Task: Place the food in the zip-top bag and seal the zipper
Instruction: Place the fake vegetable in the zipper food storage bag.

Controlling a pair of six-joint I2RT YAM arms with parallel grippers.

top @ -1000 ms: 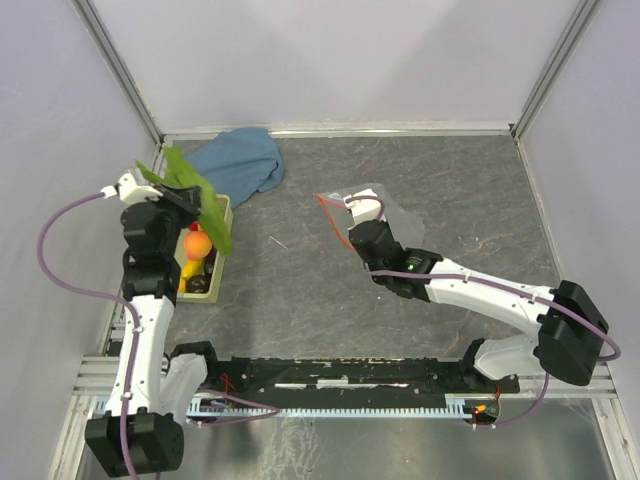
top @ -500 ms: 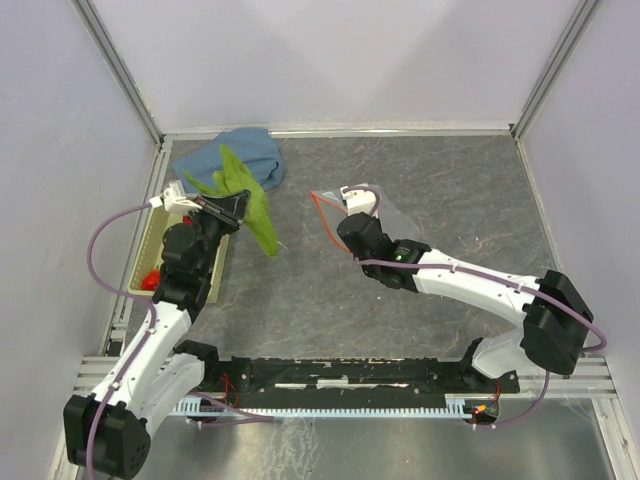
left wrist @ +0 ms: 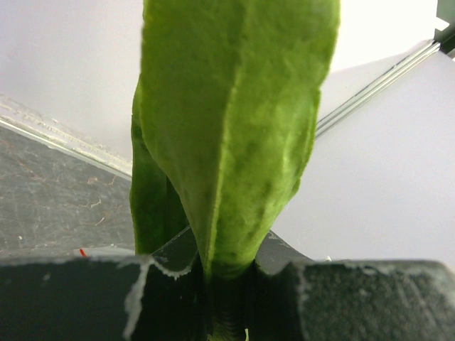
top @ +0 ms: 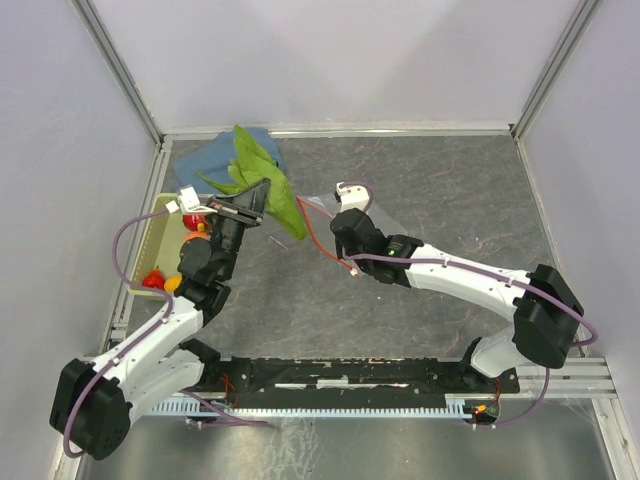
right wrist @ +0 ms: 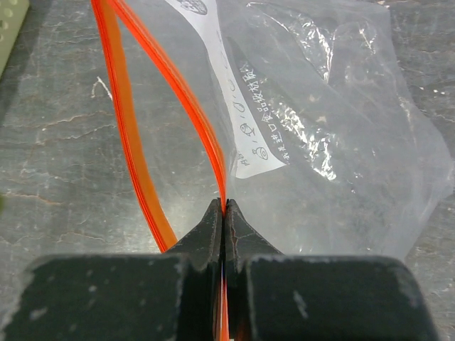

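Since a second ago the left arm has swung from over the pale green basket (top: 150,235) toward the middle, bringing the green leaf (top: 262,185) nearer the zip-top bag (right wrist: 334,142); the right arm has shifted a little left with the bag's edge. The left jaws are clamped on the leaf's stem end; the leaf is raised above the surface (top: 450,180), just left of the bag's mouth. The right jaws are pressed together on the zipper (right wrist: 124,149); its two red-orange strips bow apart beyond the pinch, so the mouth gapes; the bag's clear body lies crumpled on the surface to the right. Red and orange food (top: 158,280) rests in the basket at left; a blue cloth (top: 205,160) lies at the far left, partly behind the leaf.
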